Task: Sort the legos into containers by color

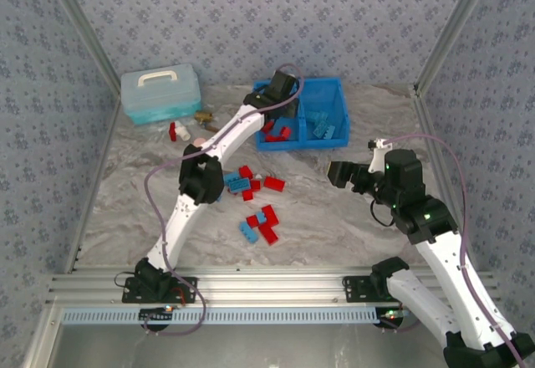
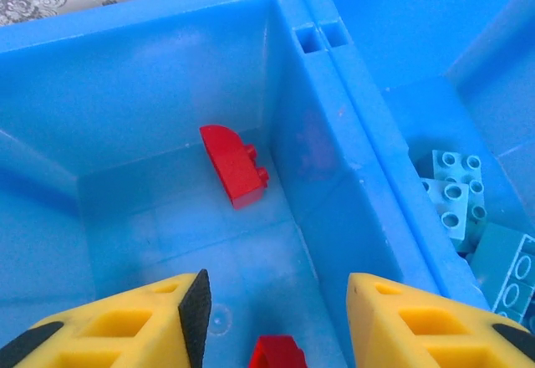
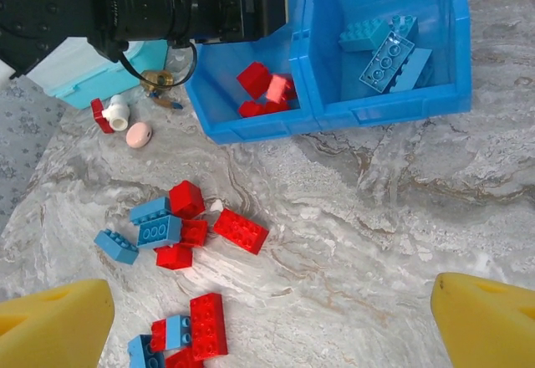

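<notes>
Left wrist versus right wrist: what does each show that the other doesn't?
Left wrist: the left claw, open above the left compartment, and the divider's two slots. Right wrist: loose red and blue legos on the table, the pink disc, the teal box. Both: the blue bin, red bricks in its left compartment, light blue bricks in its right.

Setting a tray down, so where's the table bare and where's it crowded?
Bare: table right of the legos, between bin and right gripper. Crowded: the legos mid-table, and far left by the teal box, bottle and disc.
</notes>
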`<state>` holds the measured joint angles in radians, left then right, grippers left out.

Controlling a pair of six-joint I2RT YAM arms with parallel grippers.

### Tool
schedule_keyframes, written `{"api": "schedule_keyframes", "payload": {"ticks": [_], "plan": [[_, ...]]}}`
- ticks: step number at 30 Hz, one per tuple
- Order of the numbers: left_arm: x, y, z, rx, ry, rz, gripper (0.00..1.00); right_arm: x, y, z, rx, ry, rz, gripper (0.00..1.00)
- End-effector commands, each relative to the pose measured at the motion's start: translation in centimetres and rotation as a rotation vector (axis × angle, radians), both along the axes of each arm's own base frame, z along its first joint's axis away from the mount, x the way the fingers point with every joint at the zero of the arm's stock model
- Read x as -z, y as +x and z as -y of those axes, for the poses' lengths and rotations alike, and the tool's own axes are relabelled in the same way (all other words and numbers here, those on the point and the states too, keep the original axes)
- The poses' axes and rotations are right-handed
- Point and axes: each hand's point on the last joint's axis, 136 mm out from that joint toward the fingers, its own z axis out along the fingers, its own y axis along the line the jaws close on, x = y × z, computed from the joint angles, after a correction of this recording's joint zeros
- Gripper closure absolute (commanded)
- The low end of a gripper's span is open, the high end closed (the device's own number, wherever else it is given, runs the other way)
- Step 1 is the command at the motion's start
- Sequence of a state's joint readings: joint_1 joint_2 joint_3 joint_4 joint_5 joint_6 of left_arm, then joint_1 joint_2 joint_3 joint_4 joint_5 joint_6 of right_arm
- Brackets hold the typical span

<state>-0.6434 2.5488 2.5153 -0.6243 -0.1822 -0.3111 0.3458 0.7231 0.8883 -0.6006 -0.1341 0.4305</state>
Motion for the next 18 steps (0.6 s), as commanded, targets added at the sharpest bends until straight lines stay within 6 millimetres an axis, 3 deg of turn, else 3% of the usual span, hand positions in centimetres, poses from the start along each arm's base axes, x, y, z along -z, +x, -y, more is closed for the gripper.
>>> {"api": "schedule_keyframes", "payload": {"ticks": [1, 7, 11, 14, 18], "plan": [[-7.8, -2.2, -0.2, 0.016, -0.089, 0.058, 0.51, -0.1, 0.1, 0.1, 0.012, -0.004, -0.002, 0.00], [-13.8, -8.4, -2.3, 0.102, -0.200, 0.119, 0.47, 1.5, 1.2, -1.8, -0.068, -0.088, 0.026, 0.00], [-13.5, -14.0, -6.1, 0.162, -0.158, 0.126, 0.38, 3.2, 1.1, -5.3, -0.250, -0.269, 0.106, 0.00], [-13.3, -17.8, -9.2, 0.181, -0.122, 0.125, 0.30, 5.8, 1.0, -8.6, -0.420, -0.426, 0.132, 0.00], [-12.2, -23.3, -12.4, 0.262, -0.077, 0.099, 0.11, 10.1, 1.5, -12.3, -0.631, -0.559, 0.048, 0.00]]}}
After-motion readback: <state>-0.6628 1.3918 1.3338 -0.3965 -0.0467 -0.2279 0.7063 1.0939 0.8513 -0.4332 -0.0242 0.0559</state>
